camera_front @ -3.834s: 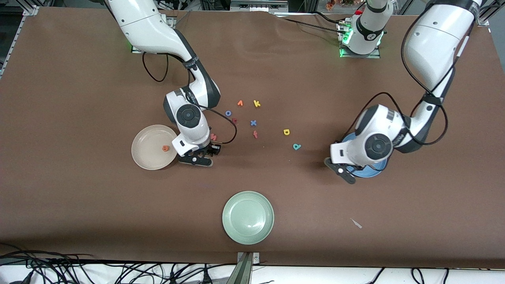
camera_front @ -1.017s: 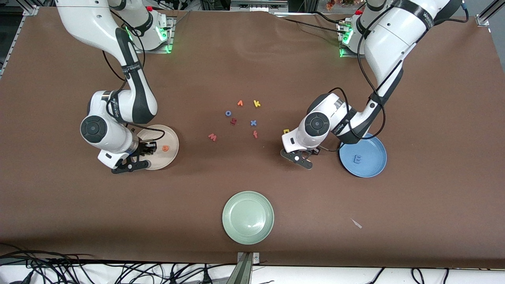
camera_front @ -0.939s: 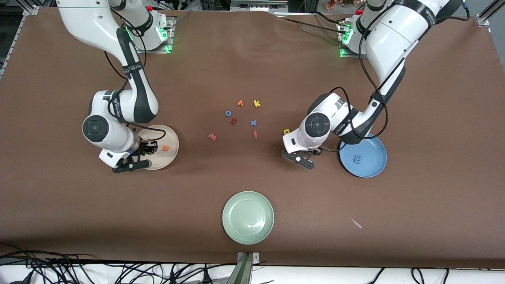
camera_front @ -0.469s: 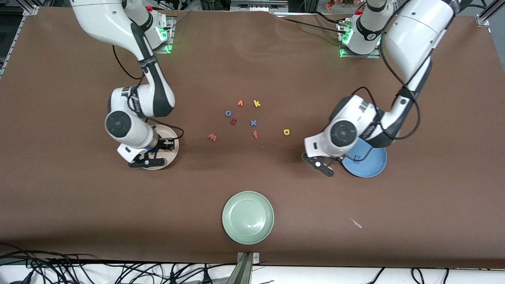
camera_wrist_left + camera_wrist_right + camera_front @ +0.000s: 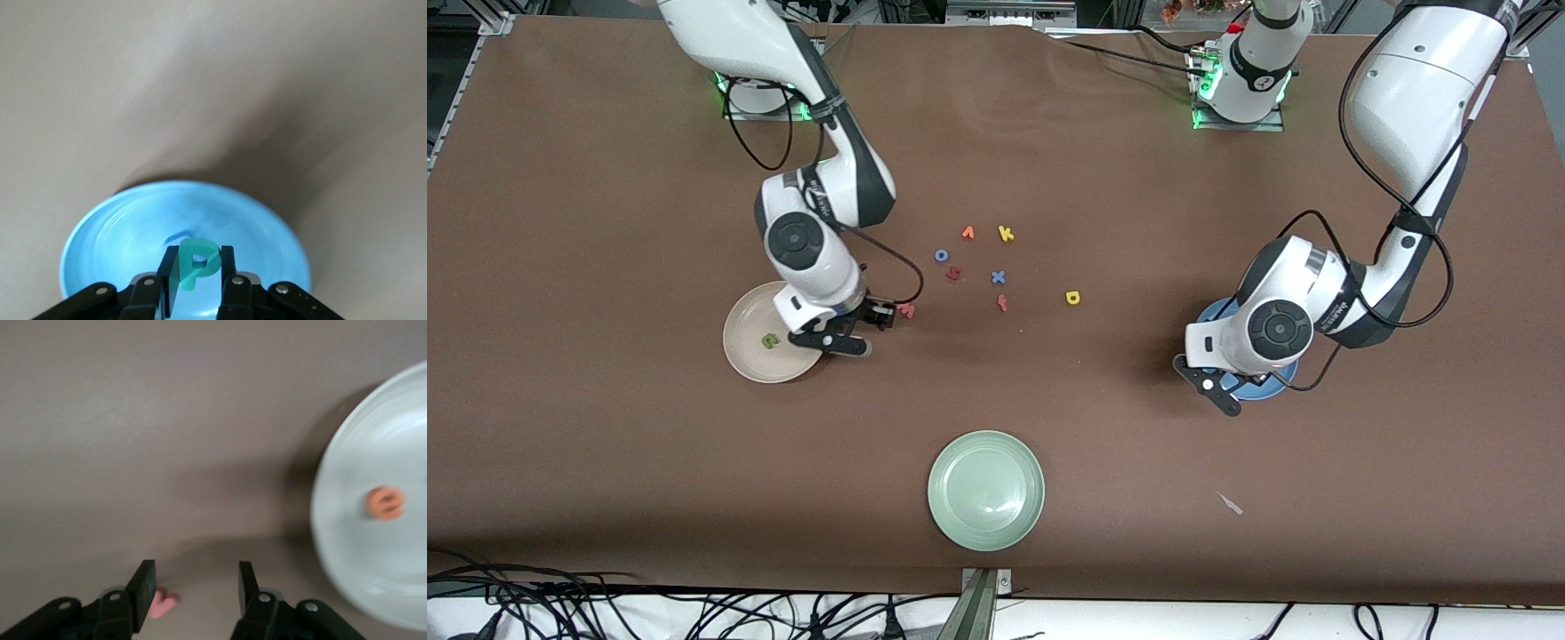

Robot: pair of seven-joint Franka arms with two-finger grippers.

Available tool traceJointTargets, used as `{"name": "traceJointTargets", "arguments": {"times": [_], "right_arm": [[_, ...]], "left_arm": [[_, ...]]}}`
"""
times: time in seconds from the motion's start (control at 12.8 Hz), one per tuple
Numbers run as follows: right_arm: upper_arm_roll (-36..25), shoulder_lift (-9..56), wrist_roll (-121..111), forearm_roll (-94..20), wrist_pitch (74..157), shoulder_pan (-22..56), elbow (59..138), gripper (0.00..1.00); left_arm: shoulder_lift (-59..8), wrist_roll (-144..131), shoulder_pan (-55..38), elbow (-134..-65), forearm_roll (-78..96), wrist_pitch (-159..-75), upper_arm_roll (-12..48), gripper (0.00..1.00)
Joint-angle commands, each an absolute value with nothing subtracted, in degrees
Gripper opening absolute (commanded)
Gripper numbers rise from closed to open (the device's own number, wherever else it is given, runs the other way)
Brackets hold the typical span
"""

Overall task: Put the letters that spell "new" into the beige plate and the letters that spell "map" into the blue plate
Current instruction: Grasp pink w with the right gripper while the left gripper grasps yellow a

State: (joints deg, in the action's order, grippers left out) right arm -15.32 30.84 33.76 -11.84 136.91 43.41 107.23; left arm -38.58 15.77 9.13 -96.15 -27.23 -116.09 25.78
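The round shallow cream-beige plate lies toward the right arm's end of the table, and everything here is placed from it. A tiny green foam n lies in it; the right wrist view also shows a tiny orange foam e in it. The right gripper hangs over bare brown table cloth just beside the plate's rim, its fingers spread partway with nothing between them. A tiny pink-red foam w lies on the cloth just beside that gripper.

Farther from the beige plate, toward mid-table, sits a loose cluster of small foam letters, with a tiny yellow foam a apart from it. A round pale green plate lies nearer the front camera, with open cloth all around it.

Well apart, toward the left arm's end, lies the round medium-blue plate, mostly covered by the arm in the front view. The left gripper hangs over it, clamped on a tiny teal foam p. The light-blue m is not clearly visible.
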Motion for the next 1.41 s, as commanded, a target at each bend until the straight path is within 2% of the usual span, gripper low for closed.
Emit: {"name": "traceJointTargets", "arguments": {"times": [0.0, 0.08, 0.23, 0.55, 0.78, 1.1, 1.17, 1.33], "right_arm": [[-15.3, 32.2, 42.0, -12.0, 139.7, 45.9, 108.0, 0.65], [-15.2, 32.8, 44.5, -11.9, 140.7, 46.5, 108.1, 0.67], [-15.2, 34.0, 46.5, -12.0, 142.1, 47.4, 108.1, 0.67], [-15.2, 35.9, 49.0, -12.0, 144.4, 49.0, 108.7, 0.67], [-15.0, 35.9, 51.1, -12.0, 144.0, 49.4, 109.3, 0.67], [-14.9, 35.7, 51.1, -12.0, 144.0, 49.5, 110.2, 0.66], [-14.9, 35.7, 51.1, -12.0, 144.0, 49.5, 110.2, 0.64], [-14.9, 35.7, 50.8, -12.0, 144.1, 49.5, 110.2, 0.47]], "left_arm": [[-37.5, 16.2, 11.9, -99.8, -29.2, -117.1, 26.6, 0.17], [-37.4, 16.1, 12.4, -101.3, -28.9, -119.3, 26.8, 0.26], [-35.7, 16.0, 11.9, -101.8, -28.6, -119.4, 27.9, 1.0], [-35.4, 12.2, 11.3, -100.2, -26.1, -118.9, 33.6, 1.0], [-35.5, -1.7, 9.4, -100.3, -24.5, -117.1, 39.4, 1.0], [-39.8, -27.5, 1.7, -100.9, -23.1, -120.7, 39.7, 1.0], [-40.2, -32.7, 1.2, -101.4, -23.2, -121.6, 39.7, 1.0], [-41.0, -38.3, 1.0, -103.1, -23.4, -124.0, 39.7, 1.0]]}}
